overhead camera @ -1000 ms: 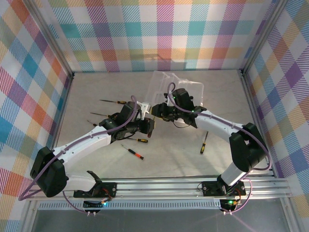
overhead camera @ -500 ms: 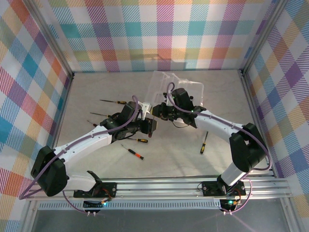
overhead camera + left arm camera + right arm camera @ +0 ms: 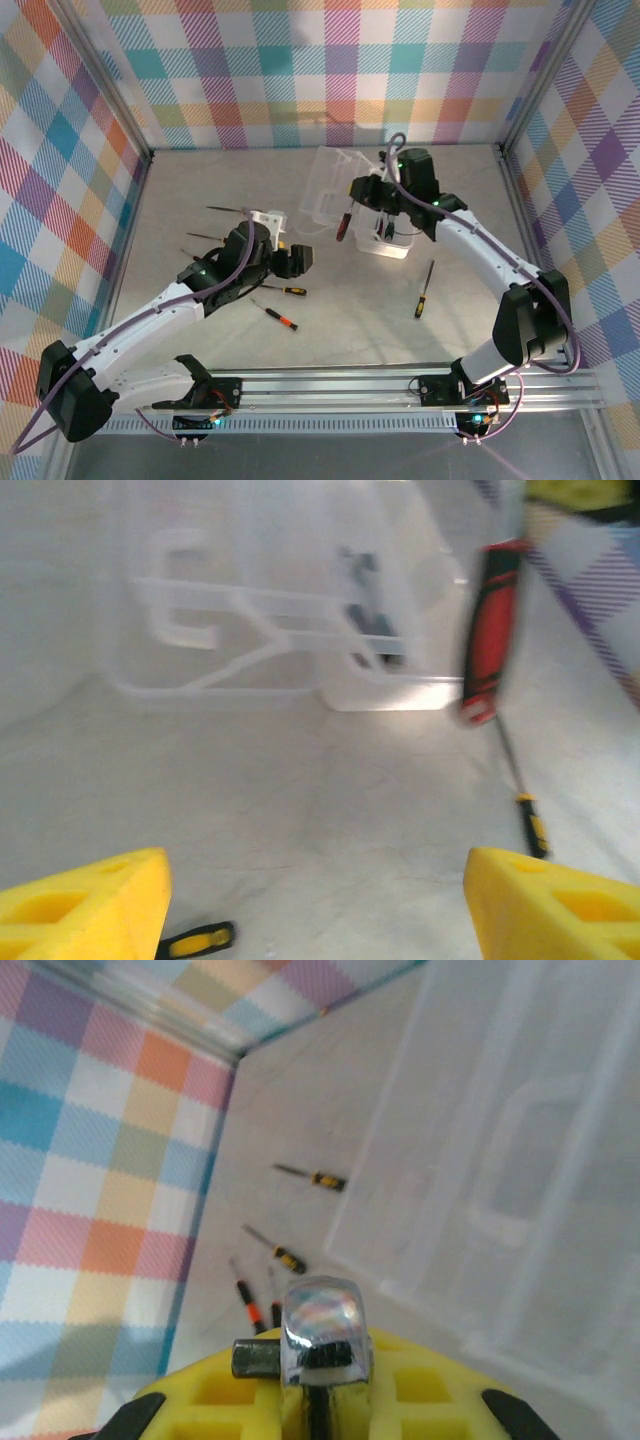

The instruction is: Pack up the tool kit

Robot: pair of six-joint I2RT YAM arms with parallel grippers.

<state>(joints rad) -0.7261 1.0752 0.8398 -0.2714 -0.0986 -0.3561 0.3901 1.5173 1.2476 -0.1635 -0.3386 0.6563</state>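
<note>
Right claw (image 3: pixel 358 192) clamped on black-red hammer upper-centre, just beside clear plastic rectangular box (image 3: pixel 396 249); left claw (image 3: pixel 315 900) spread wide.

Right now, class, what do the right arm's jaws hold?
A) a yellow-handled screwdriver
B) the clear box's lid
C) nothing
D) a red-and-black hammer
D: the right jaws are shut on a red-and-black hammer, which hangs in the air beside the clear box.
</note>
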